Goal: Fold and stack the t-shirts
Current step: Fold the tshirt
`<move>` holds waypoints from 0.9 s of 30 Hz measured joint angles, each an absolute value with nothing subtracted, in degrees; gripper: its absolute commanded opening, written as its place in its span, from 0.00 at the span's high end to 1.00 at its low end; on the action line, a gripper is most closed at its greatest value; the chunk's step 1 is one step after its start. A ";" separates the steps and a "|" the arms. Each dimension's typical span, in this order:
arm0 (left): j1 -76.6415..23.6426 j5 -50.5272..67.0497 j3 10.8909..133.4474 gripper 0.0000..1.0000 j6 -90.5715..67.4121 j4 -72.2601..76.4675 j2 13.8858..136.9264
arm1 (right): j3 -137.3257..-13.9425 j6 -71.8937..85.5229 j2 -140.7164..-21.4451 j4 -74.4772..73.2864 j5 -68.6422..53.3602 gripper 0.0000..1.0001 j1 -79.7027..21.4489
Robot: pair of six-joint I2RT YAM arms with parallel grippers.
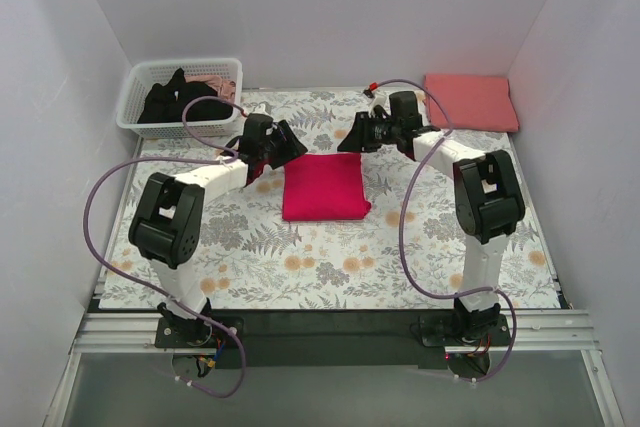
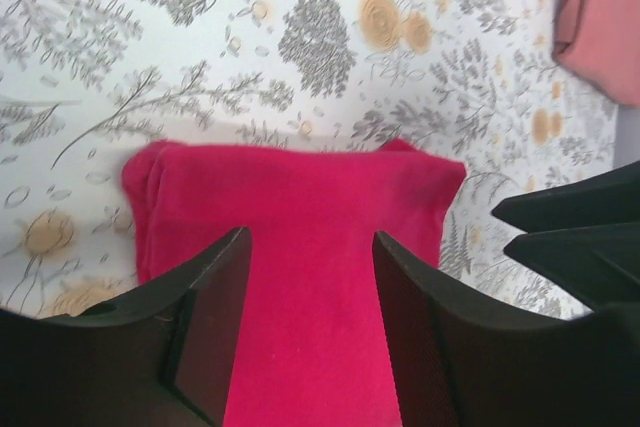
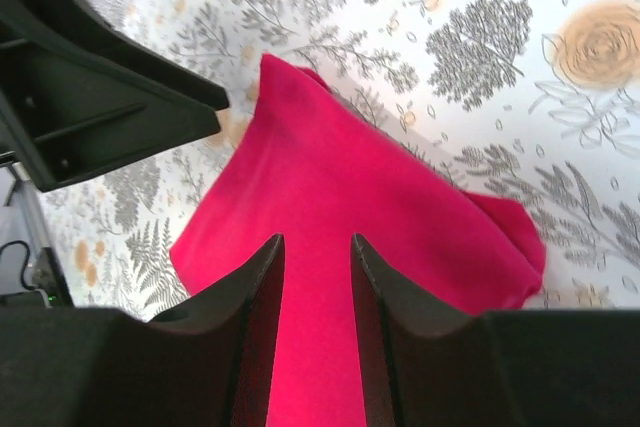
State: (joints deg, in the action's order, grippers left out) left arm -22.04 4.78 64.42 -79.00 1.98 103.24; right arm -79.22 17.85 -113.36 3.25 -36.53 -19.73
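Note:
A crimson-magenta t-shirt (image 1: 324,187) lies folded into a square on the floral cloth (image 1: 300,267) at the middle. My left gripper (image 1: 290,152) hovers over its far left corner and my right gripper (image 1: 348,139) over its far right corner. In the left wrist view the gripper (image 2: 312,242) is open, with the crimson shirt (image 2: 300,197) flat below the gap. The right gripper (image 3: 317,244) is likewise open above the shirt (image 3: 340,177), gripping nothing. A salmon-pink t-shirt (image 1: 470,101) lies folded at the back right. A black t-shirt (image 1: 178,100) sits crumpled in the basket.
The white lattice basket (image 1: 132,105) stands at the back left corner. White walls close in the left, right and far sides. The two grippers face each other closely; the right one's fingers (image 2: 580,237) show at the edge of the left wrist view.

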 measured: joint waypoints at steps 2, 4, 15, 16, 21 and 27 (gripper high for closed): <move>-21.45 6.04 64.47 0.51 -79.59 5.06 104.81 | -79.31 19.86 -115.39 6.70 -38.83 0.60 -18.96; -20.58 7.27 64.75 0.51 -80.07 7.22 107.22 | -79.64 21.74 -118.43 9.15 -40.84 0.61 -18.09; -13.54 18.39 68.64 0.53 -85.58 16.36 119.94 | -83.55 30.30 -132.81 18.06 -50.94 0.61 -12.43; -13.30 19.03 68.34 0.52 -85.95 16.93 120.01 | -83.55 30.46 -132.88 18.17 -51.27 0.61 -12.32; -12.75 20.53 67.55 0.47 -86.89 17.98 119.61 | -83.44 31.38 -132.51 18.20 -52.45 0.61 -11.53; -12.60 20.34 65.67 0.34 -86.80 13.56 113.38 | -78.35 31.79 -124.07 17.74 -52.66 0.60 -11.05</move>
State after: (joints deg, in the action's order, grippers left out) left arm -12.60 20.34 65.67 -86.80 13.56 113.38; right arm -78.35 31.79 -124.07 17.74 -52.66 -11.05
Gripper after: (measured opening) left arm 0.626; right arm 0.393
